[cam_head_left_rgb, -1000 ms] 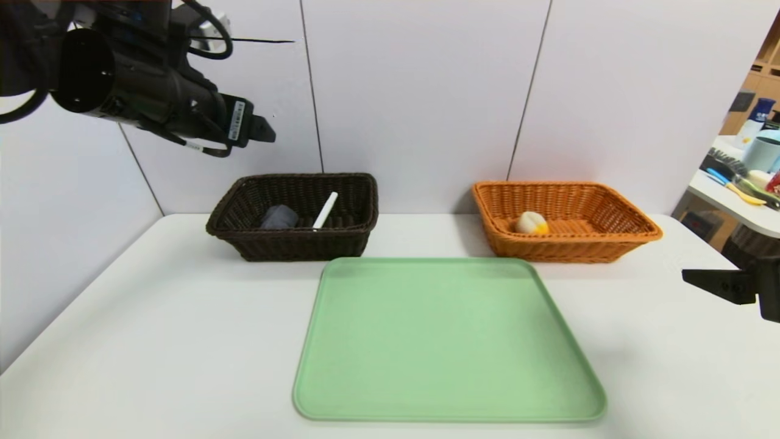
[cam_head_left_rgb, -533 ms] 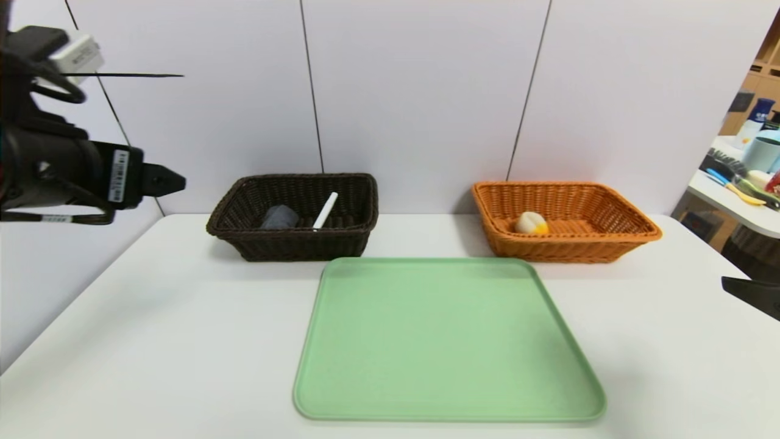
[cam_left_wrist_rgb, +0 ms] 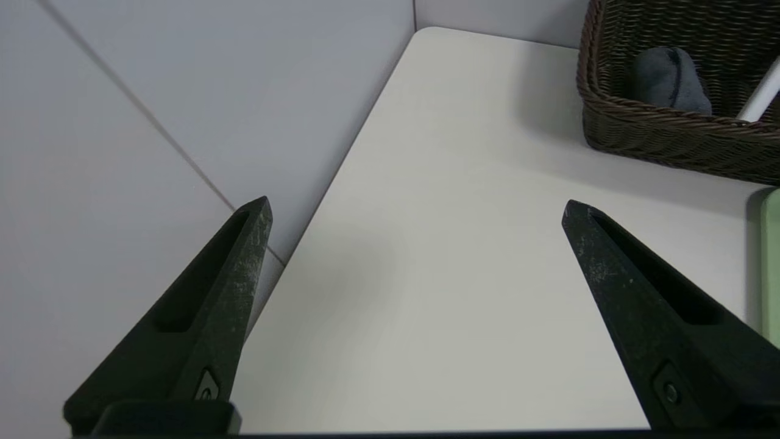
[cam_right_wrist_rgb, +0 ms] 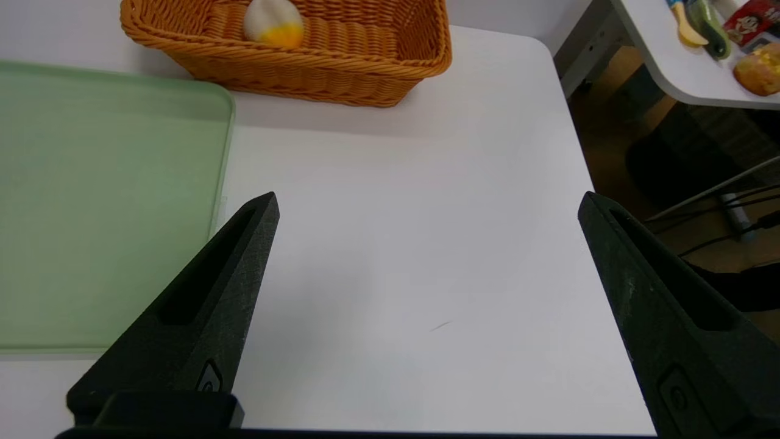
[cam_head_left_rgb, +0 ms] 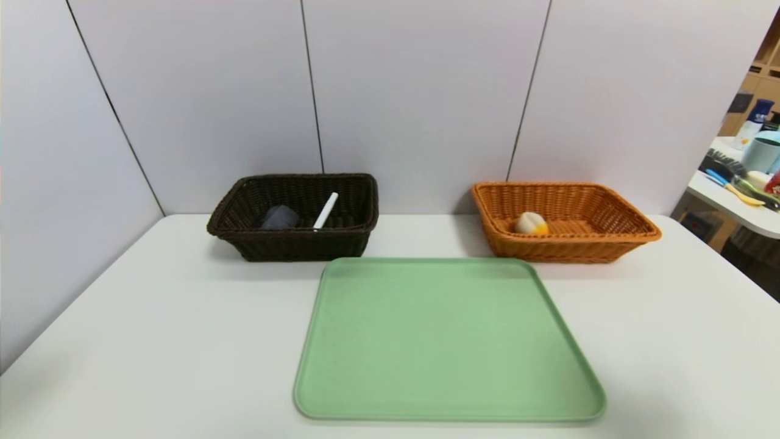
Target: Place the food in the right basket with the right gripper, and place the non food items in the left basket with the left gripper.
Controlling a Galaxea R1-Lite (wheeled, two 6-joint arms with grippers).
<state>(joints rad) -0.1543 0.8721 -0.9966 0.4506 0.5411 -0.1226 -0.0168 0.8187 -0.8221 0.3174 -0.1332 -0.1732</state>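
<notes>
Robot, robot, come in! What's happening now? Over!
Left gripper open, right gripper open, both empty. Tray bare. Pen, grey thing in brown basket; food in orange basket.

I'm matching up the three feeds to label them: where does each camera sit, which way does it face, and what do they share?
Head view: high on the torso, facing forward and down at the green tray, brown basket and orange basket; no arm shows.
Left wrist view: on the left arm, over the table's left edge; open left gripper shows, plus the brown basket.
Right wrist view: on the right arm, over the table's right side; open right gripper shows, plus the orange basket.
All three show the tray.
</notes>
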